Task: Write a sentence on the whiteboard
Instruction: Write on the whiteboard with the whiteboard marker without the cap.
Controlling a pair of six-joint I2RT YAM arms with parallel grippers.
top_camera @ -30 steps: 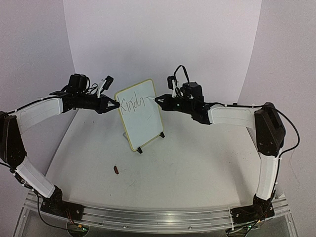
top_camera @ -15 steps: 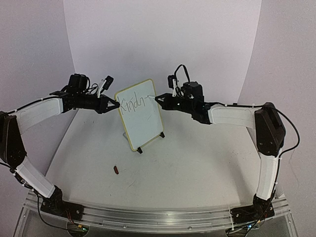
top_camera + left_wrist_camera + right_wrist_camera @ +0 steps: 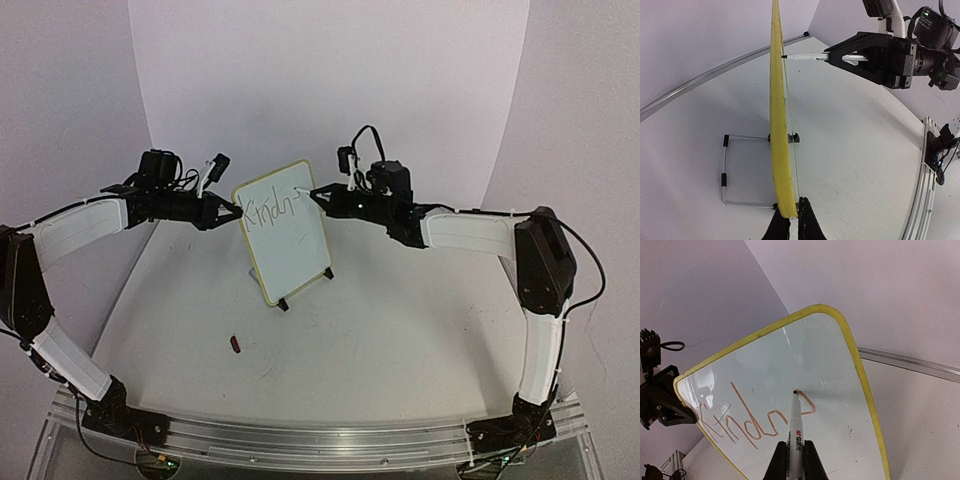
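Observation:
The whiteboard point(image 3: 290, 245) stands upright on its black feet at the table's middle, its pale yellow frame point(image 3: 778, 125) edge-on in the left wrist view. My left gripper point(image 3: 234, 212) is shut on the board's left edge, its fingertips point(image 3: 790, 222) clamping the frame. My right gripper point(image 3: 322, 197) is shut on a white marker point(image 3: 795, 427) whose black tip touches the board face point(image 3: 810, 350). The sentence point(image 3: 742, 422) reads "Kindn" in thin reddish-brown strokes, with an angular stroke of another letter point(image 3: 809, 405) ending at the marker tip.
A small dark red cap-like piece point(image 3: 236, 344) lies on the white table point(image 3: 400, 320) in front of the board. A wire stand point(image 3: 725, 170) props the board from behind. An aluminium rail point(image 3: 300, 437) runs along the near edge. White walls close in behind.
My right gripper has carried the marker tip upward on the board, adding a new stroke after "Kindn". The left gripper and the board have stayed put.

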